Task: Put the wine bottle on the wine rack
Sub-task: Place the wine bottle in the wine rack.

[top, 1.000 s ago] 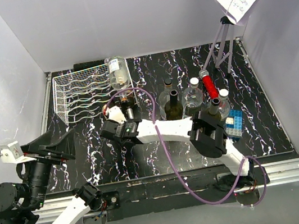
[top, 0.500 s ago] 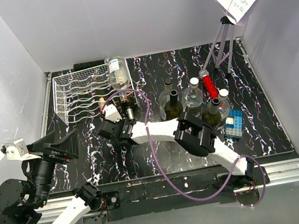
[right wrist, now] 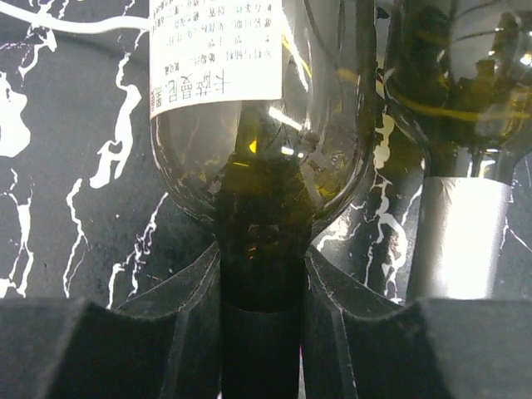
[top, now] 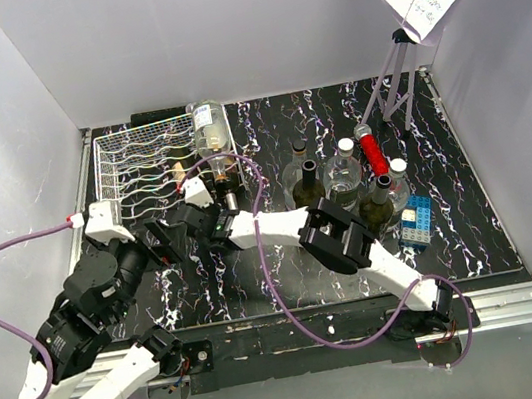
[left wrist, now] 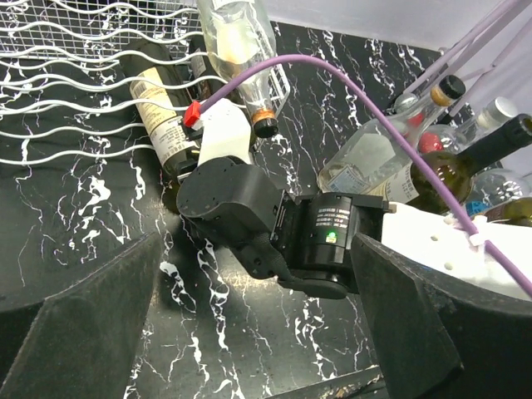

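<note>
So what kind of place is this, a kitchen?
Probably a robot lab booth: plain white walls box in a black marbled table, the left arm and right arm are bolted to a rail, and bottles stand near a wine rack.

The flat surface (top: 288, 277) is black with white marbled veins. The white-coated wire wine rack (top: 129, 165) has wavy rows. The dark olive-green glass wine bottle (right wrist: 258, 166) carries a white label with black print, and the jaws of the right gripper (right wrist: 262, 274) on it are black. The clear glass bottle (top: 209, 127) has a white label. Right of these are a red cylindrical container (top: 372, 152) and a blue plastic block (top: 415, 219). The thin cable (left wrist: 287, 58) is purple.
</note>
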Controlling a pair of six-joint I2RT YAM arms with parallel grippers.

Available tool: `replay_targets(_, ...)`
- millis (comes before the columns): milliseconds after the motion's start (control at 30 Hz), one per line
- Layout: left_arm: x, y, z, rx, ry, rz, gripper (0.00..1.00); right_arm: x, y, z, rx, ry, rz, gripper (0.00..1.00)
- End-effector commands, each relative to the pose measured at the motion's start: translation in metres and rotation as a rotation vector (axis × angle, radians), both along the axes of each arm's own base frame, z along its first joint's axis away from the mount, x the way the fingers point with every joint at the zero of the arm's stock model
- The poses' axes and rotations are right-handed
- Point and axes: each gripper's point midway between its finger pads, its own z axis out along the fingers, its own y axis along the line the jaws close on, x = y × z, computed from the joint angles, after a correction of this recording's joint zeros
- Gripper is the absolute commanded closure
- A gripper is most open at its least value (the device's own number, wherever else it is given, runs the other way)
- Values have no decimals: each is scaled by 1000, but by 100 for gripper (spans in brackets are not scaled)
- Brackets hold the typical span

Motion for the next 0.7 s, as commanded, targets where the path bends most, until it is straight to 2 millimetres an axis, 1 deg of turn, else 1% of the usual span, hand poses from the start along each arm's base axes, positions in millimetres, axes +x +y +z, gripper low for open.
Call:
replay_targets(0, 1, 7, 6, -37, -8, 46, 2, 45, 28, 105, 318, -218, -165, 99)
replay_targets(133, 2, 4, 6, -31, 10, 44, 2, 50, 31, 102, 354, -184, -182, 99)
replay_targets(300, 2, -1, 8, -46, 12, 24, 2, 56, 27, 95, 413, -162, -241, 99)
replay_targets(500, -5, 7, 19, -84, -24, 32, 2, 60, 22, 102, 460, -196, -288, 99)
replay_targets(533, -6, 8, 21, -87, -30, 33, 2, 63, 25, 106, 483, -212, -284, 99)
replay_targets(667, -10, 11, 26, -104, -51, 27, 2, 71, 25, 107, 470, -221, -281, 99)
